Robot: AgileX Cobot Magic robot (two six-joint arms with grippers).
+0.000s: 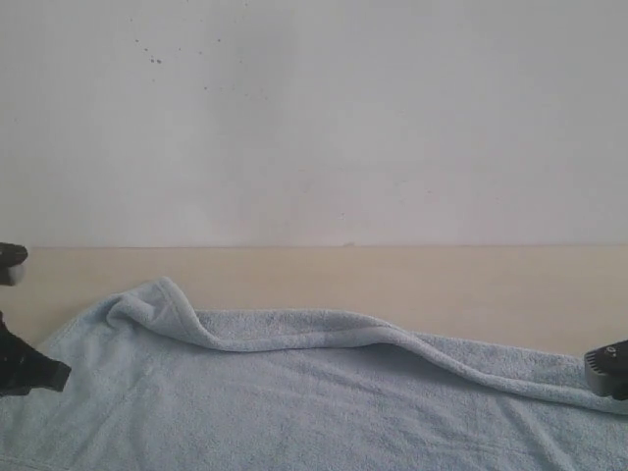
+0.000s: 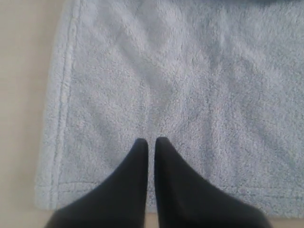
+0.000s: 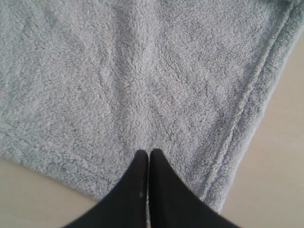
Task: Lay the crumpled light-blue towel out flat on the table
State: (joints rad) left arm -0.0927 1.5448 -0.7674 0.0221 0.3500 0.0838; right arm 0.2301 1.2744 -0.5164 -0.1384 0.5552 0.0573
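One pale-blue fluffy terry towel lies on the matte beige table, mostly flat, a long rounded fold along its far edge, hems stitched. Black tapered left jaws closed together at the pile near a corner; right jaws likewise; any pinched cloth not discernible

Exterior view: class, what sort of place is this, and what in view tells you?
Probably a robot lab bench, not a home: a plain beige table against a white wall, one light-blue towel on it, and the black left gripper and right gripper over the cloth.
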